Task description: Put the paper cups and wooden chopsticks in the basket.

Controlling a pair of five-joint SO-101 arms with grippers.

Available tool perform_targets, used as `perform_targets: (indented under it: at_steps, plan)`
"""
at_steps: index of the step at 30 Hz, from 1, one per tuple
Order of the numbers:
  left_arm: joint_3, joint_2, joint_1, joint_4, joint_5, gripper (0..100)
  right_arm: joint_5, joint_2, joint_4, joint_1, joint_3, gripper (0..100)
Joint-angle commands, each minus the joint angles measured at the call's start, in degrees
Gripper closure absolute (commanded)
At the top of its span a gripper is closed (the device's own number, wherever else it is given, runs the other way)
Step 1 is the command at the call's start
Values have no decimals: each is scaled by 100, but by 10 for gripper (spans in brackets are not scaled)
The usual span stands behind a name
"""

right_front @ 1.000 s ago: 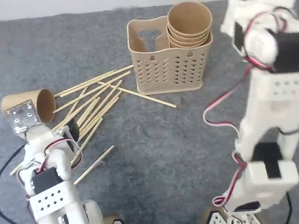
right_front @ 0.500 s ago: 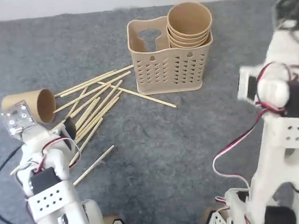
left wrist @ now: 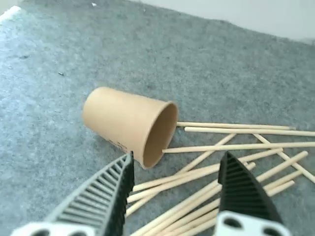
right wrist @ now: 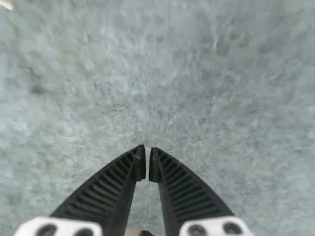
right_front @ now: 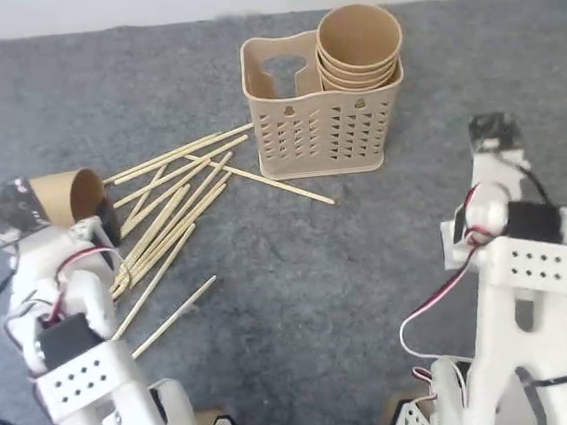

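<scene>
The left gripper [left wrist: 178, 162] hangs wide open, nothing between its jaws, low over the near end of the chopsticks [left wrist: 231, 147]. The loose cup [left wrist: 127, 125] lies on its side on the carpet [right_front: 368, 255], just ahead of that gripper and a little to the arm's outer side, not yet between the jaws. Its long axis runs roughly across the gripper's line. The base points away from the basket [right_front: 316, 134] and the mouth opens toward the chopsticks, one of which ends right at the rim.

From above, the chopsticks fan out from beside the cup toward the basket, mostly on one slanting line, with a single one lying apart, nearer the arms. A stack of cups [right_front: 359, 39] already sits in the basket's right compartment.

The right gripper [right wrist: 146, 162] is pressed closed on nothing, over bare carpet, well apart from both cup and chopsticks. The left arm is plainly the nearer one. I reckon it must shift outward to straddle the cup's wall.
</scene>
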Motion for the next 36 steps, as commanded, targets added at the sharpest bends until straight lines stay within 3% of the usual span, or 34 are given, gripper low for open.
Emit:
perform_targets:
  at_steps: [1,11,15,24,31,36]
  plan:
    - [-822,624,-158,26,-70,735,88,-295,-470,48,404,972]
    - [-2721,3525,-141,211,-88,735,-290,-233,-1815,-673,1714,972]
    - [-3002,4273,-132,-255,-378,735,-273,-277,-2316,-804,2198,972]
    - [-2967,5231,-167,-1073,-1160,739,-273,-233,-2343,-769,2224,972]
    - [-2967,5626,-264,-1635,-1802,907,-273,-233,-2343,-769,2224,972]
    - [-2967,5670,-396,-1714,-1978,928,-273,-233,-2343,-769,2224,972]
